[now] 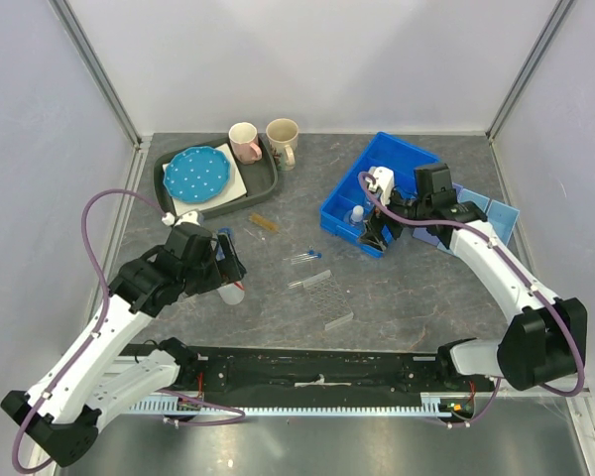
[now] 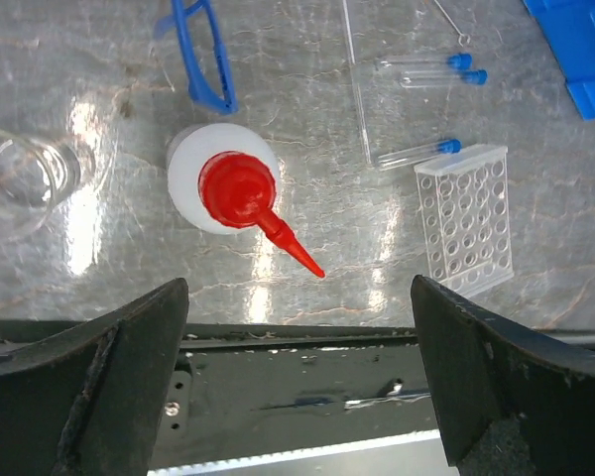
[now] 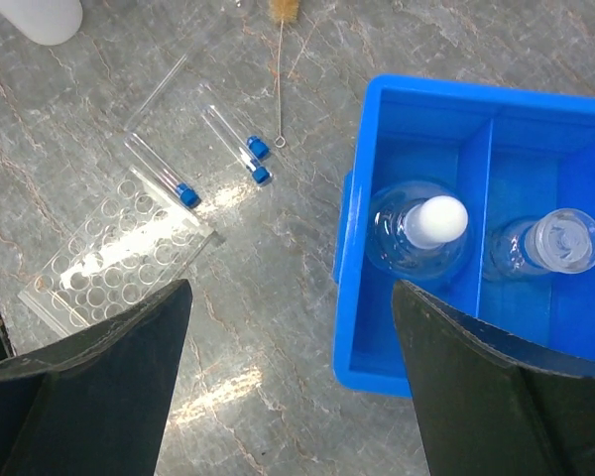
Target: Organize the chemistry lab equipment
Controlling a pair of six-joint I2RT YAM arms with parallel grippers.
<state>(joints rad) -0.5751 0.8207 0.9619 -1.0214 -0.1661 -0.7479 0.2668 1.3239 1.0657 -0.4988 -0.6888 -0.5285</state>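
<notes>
Left fingers [image 2: 109,377] wide apart, empty, squeeze bottle [image 2: 223,183] just ahead between them; right fingers [image 3: 89,387] parted, empty, bin [image 3: 426,94] ahead.

Plastic and clear ware on a shiny, stone-like bench

The bench [image 2: 119,268] looks like grey veined stone, smooth and glossy, with bright spots of light on it. The squeeze bottle [image 2: 193,183] is of milky white plastic, rather matt, and its red cap [image 2: 238,188] is smooth plastic with a soft shine. The safety glasses [image 2: 210,69] have a glossy blue plastic frame. The beaker [image 2: 25,178], the tubes [image 2: 416,64] and the rack [image 2: 466,218] are clear and shiny; whether glass or plastic I cannot tell. The brush [image 3: 282,12] has tan bristles on thin wire. The bin [image 3: 476,97] is smooth blue plastic. The left fingers [image 2: 89,387] and right fingers [image 3: 496,397] are black, matt and grainy.
</notes>
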